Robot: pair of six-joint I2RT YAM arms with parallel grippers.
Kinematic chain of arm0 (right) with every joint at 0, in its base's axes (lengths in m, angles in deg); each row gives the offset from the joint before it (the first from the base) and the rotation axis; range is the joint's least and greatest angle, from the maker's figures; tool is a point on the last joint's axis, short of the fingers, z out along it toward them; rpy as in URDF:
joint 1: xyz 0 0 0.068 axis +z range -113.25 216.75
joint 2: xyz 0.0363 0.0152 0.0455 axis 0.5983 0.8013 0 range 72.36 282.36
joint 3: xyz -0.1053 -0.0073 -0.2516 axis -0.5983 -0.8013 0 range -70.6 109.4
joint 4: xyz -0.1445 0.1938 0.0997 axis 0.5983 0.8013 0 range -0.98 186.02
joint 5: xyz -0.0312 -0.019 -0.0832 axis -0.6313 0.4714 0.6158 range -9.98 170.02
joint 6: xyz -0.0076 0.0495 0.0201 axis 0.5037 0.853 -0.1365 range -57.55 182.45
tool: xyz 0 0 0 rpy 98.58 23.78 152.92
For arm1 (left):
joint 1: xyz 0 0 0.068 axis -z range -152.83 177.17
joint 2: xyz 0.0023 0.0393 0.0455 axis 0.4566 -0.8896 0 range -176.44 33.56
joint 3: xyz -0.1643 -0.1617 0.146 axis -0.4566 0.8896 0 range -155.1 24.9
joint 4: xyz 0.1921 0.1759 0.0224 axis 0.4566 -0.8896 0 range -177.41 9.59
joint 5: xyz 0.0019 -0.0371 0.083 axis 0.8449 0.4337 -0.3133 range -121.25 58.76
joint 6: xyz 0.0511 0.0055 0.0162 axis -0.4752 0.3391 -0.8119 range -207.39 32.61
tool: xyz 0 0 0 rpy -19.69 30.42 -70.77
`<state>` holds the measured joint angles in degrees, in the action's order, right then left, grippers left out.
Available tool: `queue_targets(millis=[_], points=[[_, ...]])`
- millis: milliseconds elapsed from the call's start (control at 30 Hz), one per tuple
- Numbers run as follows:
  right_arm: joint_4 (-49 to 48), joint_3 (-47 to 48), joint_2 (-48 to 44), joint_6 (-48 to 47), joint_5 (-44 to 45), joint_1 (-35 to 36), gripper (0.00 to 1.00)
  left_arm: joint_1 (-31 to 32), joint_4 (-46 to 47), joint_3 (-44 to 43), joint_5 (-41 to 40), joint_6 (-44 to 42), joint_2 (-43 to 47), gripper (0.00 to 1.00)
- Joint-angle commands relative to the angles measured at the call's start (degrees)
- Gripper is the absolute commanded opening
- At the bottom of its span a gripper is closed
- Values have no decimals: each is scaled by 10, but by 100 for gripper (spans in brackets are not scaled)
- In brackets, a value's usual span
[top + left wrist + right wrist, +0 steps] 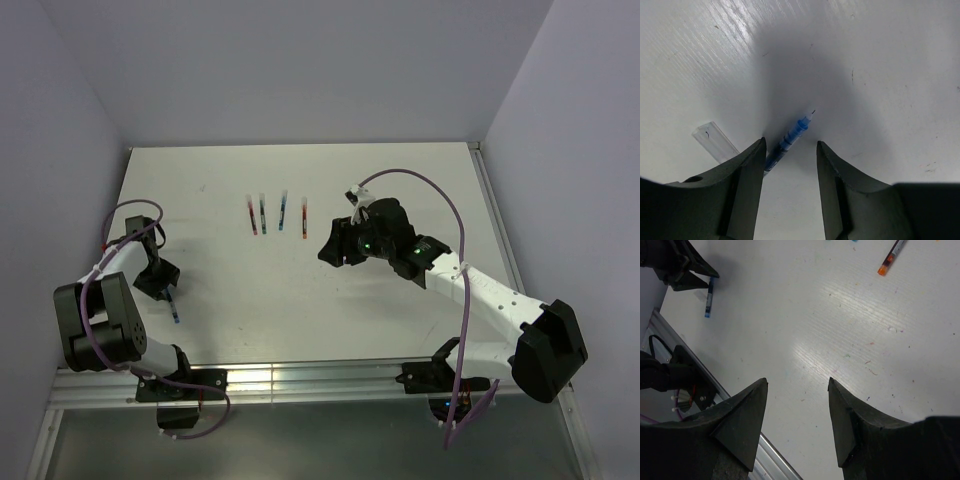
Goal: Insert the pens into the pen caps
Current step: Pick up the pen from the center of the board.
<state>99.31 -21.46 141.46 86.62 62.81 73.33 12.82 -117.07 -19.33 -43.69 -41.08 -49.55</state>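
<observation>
**Both grippers open and empty; loose blue pen between left fingers**

A row of pens [277, 213] lay side by side on the white table [400, 320], four in all, the outer two reddish and the inner two bluish. Whether any of them carried a cap could not be told.

A single blue pen [790, 139] lay flat on the table well to the left of that row and nearer the arm bases. The left gripper [790, 145] stood over it, jaws well apart. The pen ran aslant between them, close against the left finger with its dark tip pointing away from the wrist. The jaws were not closed on it. A clear plastic tube [715, 141] lay flat just to the left of that finger, apart from the pen.

The right gripper [797, 382] hung just to the right of the row, above bare table. Its jaws were spread wide with nothing between them. From its wrist view, the orange-tipped end of one pen in the row showed at the top edge.
</observation>
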Motion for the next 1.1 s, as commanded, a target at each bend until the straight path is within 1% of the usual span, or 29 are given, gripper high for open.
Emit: queue_targets(millis=[0,333,367,433,467,533,633,667,733,833,900,933,1033,1067], points=[[-23,-2,-13,-10,3,-5,60,-3,12,4,-14,4,-3,49],[-22,-3,-13,-10,2,-4,60,-2,12,1,-14,5,-16,39],[-22,-1,-14,-10,2,-4,60,-2,14,1,-14,5,-18,35],[-22,-2,-14,-10,2,-4,60,-2,18,1,-9,6,-23,31],[-21,-1,-13,-11,3,-4,60,-2,19,3,-8,6,-24,27],[-19,0,-12,-13,4,-4,60,-2,24,4,-5,7,-29,22],[-18,3,-10,-14,4,-5,60,3,34,6,3,4,-38,13],[-16,5,-10,-15,3,-5,60,6,41,6,10,2,-40,7],[-18,8,-8,-16,-1,-7,60,12,48,7,16,-3,-49,0],[-26,9,-2,-17,-28,-10,60,19,68,6,32,-17,-52,0],[-32,13,2,-18,-51,-11,60,36,74,-3,44,-22,-46,0],[-41,17,3,-18,-80,-11,60,58,75,-17,49,-24,-41,0],[-61,24,9,-7,-119,-11,60,99,77,-53,72,-27,-13,0],[-65,34,16,-3,-141,-11,60,128,79,-64,78,-25,-5,0]])
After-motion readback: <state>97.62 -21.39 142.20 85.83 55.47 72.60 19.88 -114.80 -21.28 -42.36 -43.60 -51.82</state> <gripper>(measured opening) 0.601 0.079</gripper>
